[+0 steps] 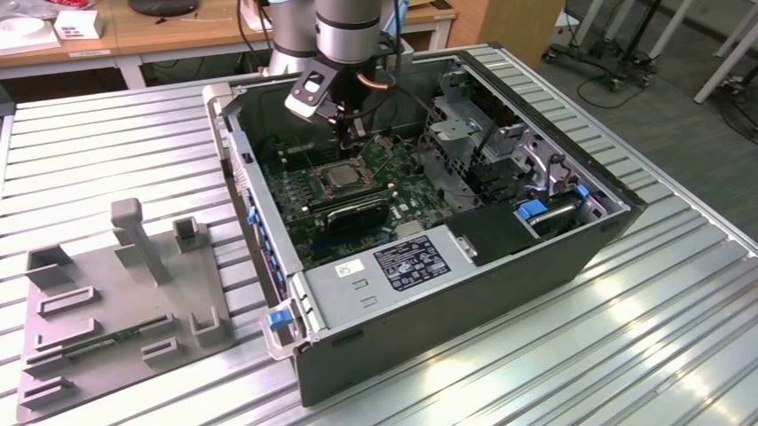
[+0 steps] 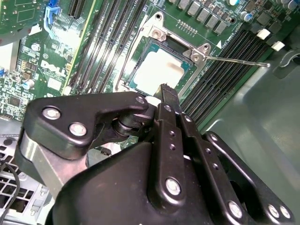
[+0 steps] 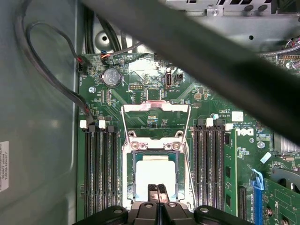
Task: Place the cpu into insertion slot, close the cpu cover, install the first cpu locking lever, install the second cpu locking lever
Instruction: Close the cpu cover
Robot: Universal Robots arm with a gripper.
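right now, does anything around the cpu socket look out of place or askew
One thing: a thin locking lever sticks out from the cpu socket corner across the memory slots, so it looks unlatched. The cpu sits flat in the socket; nothing looks damaged.

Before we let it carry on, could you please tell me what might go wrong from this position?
1. The shut end effector sits by the edge of the cpu socket, close over the cpu; a slip could scrape the chip.
2. A thin locking lever juts free over the memory slots; it might snag or spring aside.
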